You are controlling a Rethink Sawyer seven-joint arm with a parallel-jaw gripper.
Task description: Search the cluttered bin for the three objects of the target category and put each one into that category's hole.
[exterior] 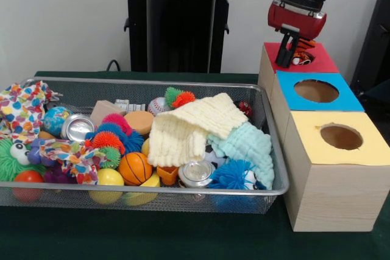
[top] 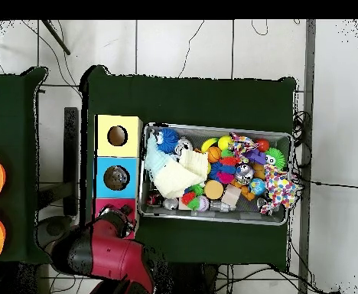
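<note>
The silver wire-mesh bin (exterior: 152, 81) lies on the green table, full of toys and cloths; it also shows in the overhead view (top: 213, 129). My gripper (exterior: 286, 59) hangs over the red-topped box (exterior: 320, 64), right of the bin's far corner. It looks shut beside a small orange, black-striped toy (exterior: 301, 55) that rests at the red top. In the overhead view my gripper (top: 121, 220) covers the red box (top: 108, 207), and the toy is hidden there.
A blue-topped box (exterior: 344, 106) and a yellow-topped box (exterior: 368, 150), each with a round hole, stand in a row in front of the red one. The bin holds a cream cloth (exterior: 186, 129), a mint cloth (exterior: 247, 144), a basketball (exterior: 134, 167), cans and spiky balls.
</note>
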